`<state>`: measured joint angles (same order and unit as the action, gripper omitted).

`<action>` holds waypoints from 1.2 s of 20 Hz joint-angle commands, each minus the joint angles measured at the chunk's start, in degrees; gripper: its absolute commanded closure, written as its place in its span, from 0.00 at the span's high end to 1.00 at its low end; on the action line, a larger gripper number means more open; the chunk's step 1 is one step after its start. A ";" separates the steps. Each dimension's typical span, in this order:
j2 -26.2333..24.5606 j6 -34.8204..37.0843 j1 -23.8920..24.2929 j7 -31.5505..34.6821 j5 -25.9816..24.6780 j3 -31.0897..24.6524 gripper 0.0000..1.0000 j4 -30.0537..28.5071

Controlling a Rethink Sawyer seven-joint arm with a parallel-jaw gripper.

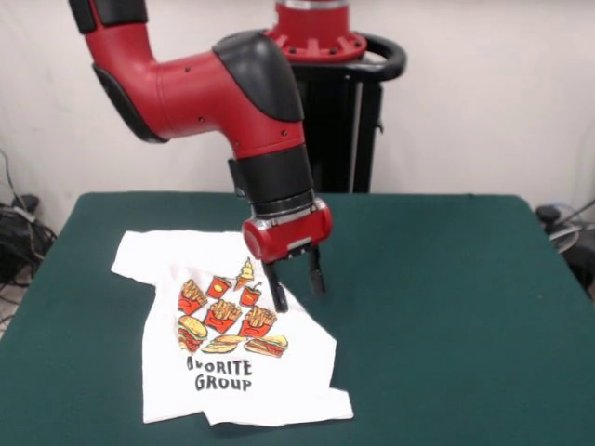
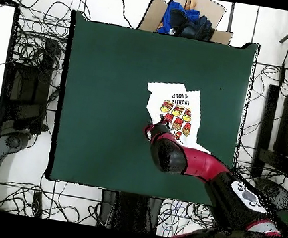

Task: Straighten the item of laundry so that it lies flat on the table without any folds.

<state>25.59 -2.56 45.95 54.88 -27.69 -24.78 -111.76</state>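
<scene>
Currently the hand (image 1: 296, 283) hangs over the right edge of the T-shirt (image 1: 232, 344) in the front view, two dark fingers (image 1: 278, 292) spread apart and pointing down, nothing between them, so released. One finger sits over white fabric beside the food print, the other over bare green desk (image 1: 446, 279) just off the shirt's edge. Can't tell whether the tips touch cloth.

T-shirt lies on the left half of the desk in the front view, from the hand toward 7 o'clock. Long axis runs roughly 12 to 6, collar end far, hem near. Left side is folded in, cutting off the text so it reads "VORITE GROUP"; a loose flap sticks out at the bottom right corner, toward 5 o'clock from the print. Left sleeve spreads out at 10 o'clock.

Likely next: pinch the right edge and drag it toward 3 o'clock to open the fold. Not flat yet.
</scene>
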 commanded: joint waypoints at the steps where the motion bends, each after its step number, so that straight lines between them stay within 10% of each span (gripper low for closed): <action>1: -2.48 3.33 -3.38 9.54 0.26 2.29 1.00 4.06; 24: -1.02 1.08 -14.80 10.32 0.92 15.98 1.00 8.31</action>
<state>24.07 -2.57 34.66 54.88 -27.67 -14.35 -111.07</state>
